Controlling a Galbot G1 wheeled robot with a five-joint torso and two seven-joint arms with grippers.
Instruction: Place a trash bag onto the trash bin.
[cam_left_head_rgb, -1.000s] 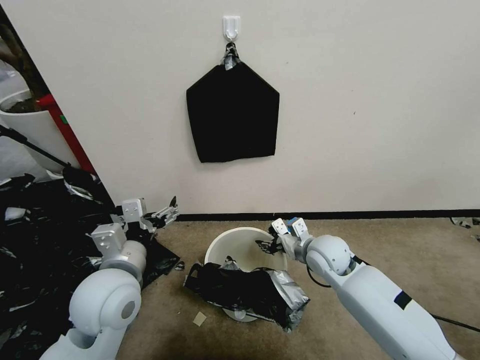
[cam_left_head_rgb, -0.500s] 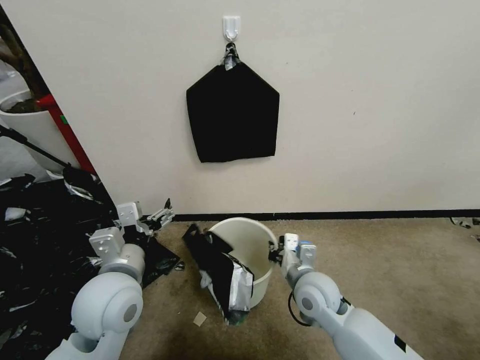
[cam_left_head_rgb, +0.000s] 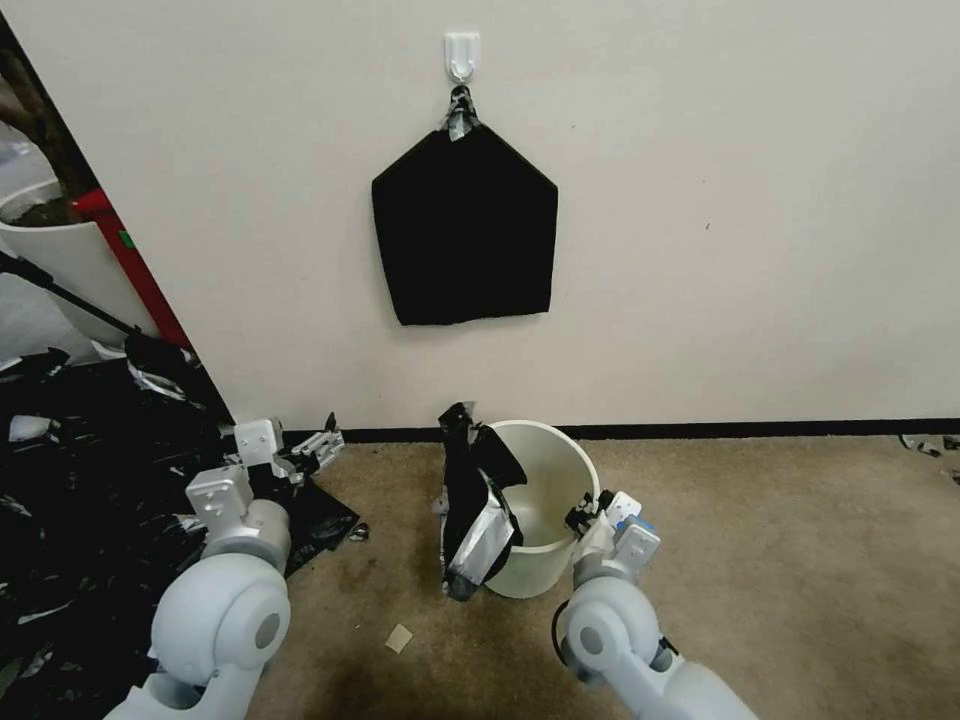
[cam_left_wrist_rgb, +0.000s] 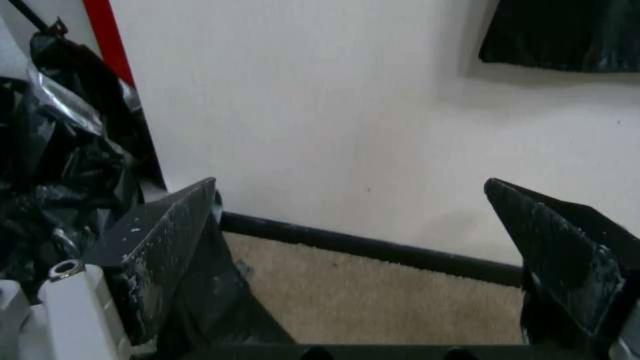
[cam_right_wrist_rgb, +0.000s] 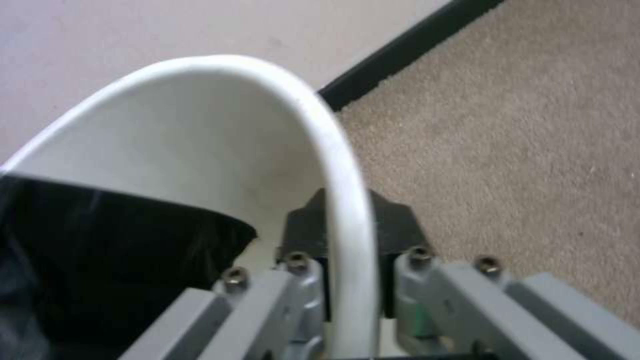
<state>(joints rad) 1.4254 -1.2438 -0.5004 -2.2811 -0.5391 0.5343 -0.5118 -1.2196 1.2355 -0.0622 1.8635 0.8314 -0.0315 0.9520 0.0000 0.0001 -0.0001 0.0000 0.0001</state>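
The cream-white trash bin (cam_left_head_rgb: 545, 572) stands upright on the carpet near the wall. The glossy black trash bag (cam_left_head_rgb: 476, 505) hangs crumpled over the bin's left rim, partly inside and partly down the outside. My right gripper (cam_left_head_rgb: 584, 516) is shut on the bin's right rim. In the right wrist view the white rim (cam_right_wrist_rgb: 337, 150) runs between the two fingers of the right gripper (cam_right_wrist_rgb: 347, 225), with the bag (cam_right_wrist_rgb: 100, 240) dark inside. My left gripper (cam_left_head_rgb: 322, 440) hovers open by the baseboard, well left of the bin; the left wrist view shows that gripper (cam_left_wrist_rgb: 353, 225) with its fingers (cam_left_wrist_rgb: 173, 235) spread and nothing held.
A flat black five-sided pack (cam_left_head_rgb: 465, 225) hangs from a wall hook above the bin. A heap of black bags (cam_left_head_rgb: 80, 470) covers the floor at left, beside a white planter (cam_left_head_rgb: 50, 250) and a red pole (cam_left_head_rgb: 135, 265). A small scrap (cam_left_head_rgb: 399, 637) lies on the carpet. Open carpet lies to the right.
The bin has stayed upright and turned, shifting right and nearer the wall, held by my right gripper. The bag moved from its front to its left rim.
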